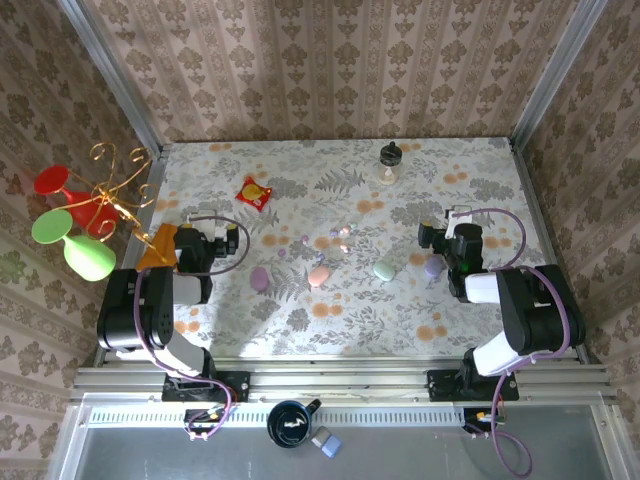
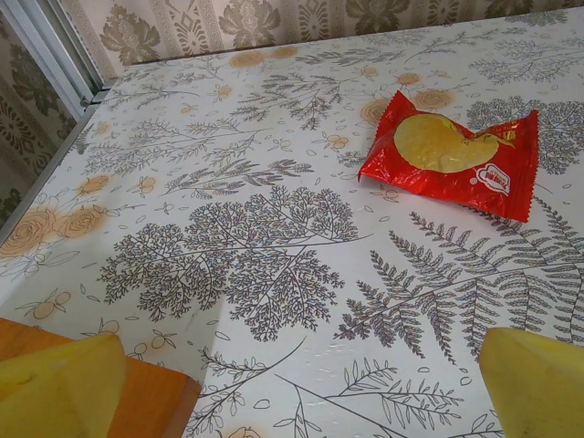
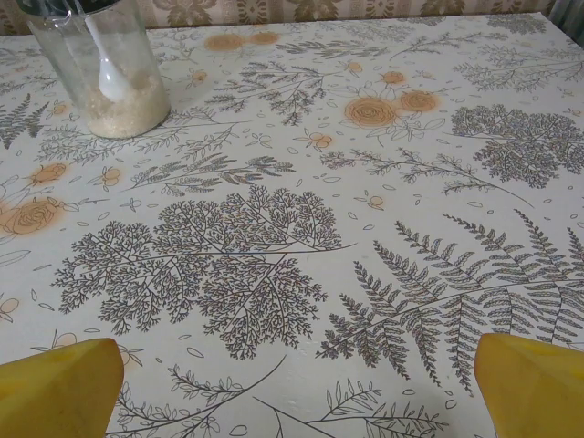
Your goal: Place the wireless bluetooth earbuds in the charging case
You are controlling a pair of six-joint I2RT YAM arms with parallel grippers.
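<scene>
While both arms sit low over the near half of the tabletop (image 1: pixel 330 320), I read the left end effector (image 2: pixel 294 397) as released. Its yellow fingertips (image 2: pixel 57 388) stand wide apart at the bottom corners of the left wrist view, with mostly patterned cloth between them. An orange block (image 2: pixel 137 401) lies just beside the left fingertip, and a red snack packet (image 2: pixel 447 155) lies flat farther ahead to the right.

The right end effector (image 3: pixel 294 392) is likewise released, its fingertips (image 3: pixel 534 388) spread over bare fern print. A glass jar (image 3: pixel 100 68) with pale grains and a white spoon stands upright at the far left of that view.

From the top camera, the earbuds (image 1: pixel 342 236) are tiny pastel specks scattered loose around the middle of the tabletop, between the two arms and well apart from either end effector. They are too small for me to count. Just nearer than them, four charging cases lie in a rough row: a lilac-pink case (image 1: pixel 260 278), a salmon case (image 1: pixel 319 275), a mint case (image 1: pixel 385 269) and a lilac case (image 1: pixel 434 266), the last one close beside the right wrist. I cannot tell whether any case is open. Red and green goblets (image 1: pixel 70 225) hang at the left edge.
</scene>
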